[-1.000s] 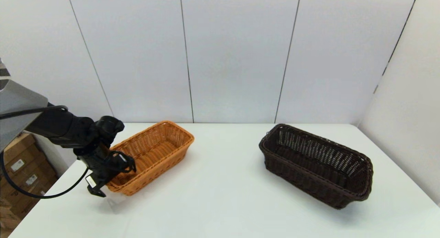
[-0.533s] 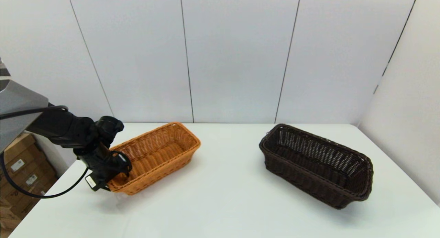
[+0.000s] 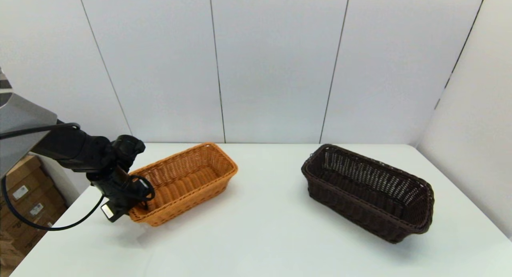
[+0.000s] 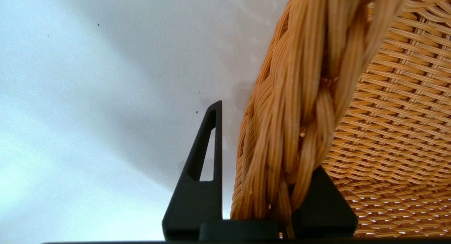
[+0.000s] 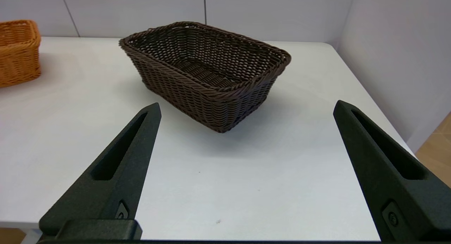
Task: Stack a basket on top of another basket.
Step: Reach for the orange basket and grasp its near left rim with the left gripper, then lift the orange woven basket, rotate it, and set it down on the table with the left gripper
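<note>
the left gripper (image 3: 134, 207) is clamped on the near rim of the orange basket (image 3: 188, 181), mid-grasp; next it must lift and carry toward the dark basket (image 3: 368, 191) far off to its side.

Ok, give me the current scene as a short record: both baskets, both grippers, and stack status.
orange-tan basket: on the table's left side, near end rim clamped
dark brown basket: on the table's right side, untouched, apart from the other
left gripper: shut on the orange-tan basket's braided rim
right gripper: open, off the near edge of the white table, facing the dark basket
stack: not yet done
</note>
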Controlling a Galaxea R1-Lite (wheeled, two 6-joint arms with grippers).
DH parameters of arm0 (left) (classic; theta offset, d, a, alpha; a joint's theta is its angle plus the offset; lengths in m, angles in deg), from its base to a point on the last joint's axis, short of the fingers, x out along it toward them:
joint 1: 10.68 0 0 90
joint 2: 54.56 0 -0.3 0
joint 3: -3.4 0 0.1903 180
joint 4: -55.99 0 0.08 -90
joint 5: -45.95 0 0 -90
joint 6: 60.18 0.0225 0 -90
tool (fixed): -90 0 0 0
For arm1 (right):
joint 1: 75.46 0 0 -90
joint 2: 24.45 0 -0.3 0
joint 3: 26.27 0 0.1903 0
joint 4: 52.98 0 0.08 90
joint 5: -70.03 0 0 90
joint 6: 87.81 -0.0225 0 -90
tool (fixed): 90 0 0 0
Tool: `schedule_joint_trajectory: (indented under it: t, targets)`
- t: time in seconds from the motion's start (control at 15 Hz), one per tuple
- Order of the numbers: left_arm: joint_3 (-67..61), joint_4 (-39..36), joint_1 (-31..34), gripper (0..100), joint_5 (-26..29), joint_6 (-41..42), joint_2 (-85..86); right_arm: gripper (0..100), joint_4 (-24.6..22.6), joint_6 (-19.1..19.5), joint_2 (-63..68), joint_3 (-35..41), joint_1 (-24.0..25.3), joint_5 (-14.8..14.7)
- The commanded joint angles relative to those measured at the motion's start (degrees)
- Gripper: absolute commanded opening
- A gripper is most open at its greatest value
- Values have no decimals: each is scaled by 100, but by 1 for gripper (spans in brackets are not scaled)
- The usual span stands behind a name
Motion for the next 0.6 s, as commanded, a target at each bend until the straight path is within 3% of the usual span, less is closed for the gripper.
schedule_joint_trajectory:
  t: [0.07, 0.6]
  targets:
    - [0, 35, -22, 0, 196, 8, 228, 100, -2, 2, 0, 1, 0, 4]
    - [-96, 141, -260, 0, 1470, 1072, 984, 100, -2, 2, 0, 1, 0, 4]
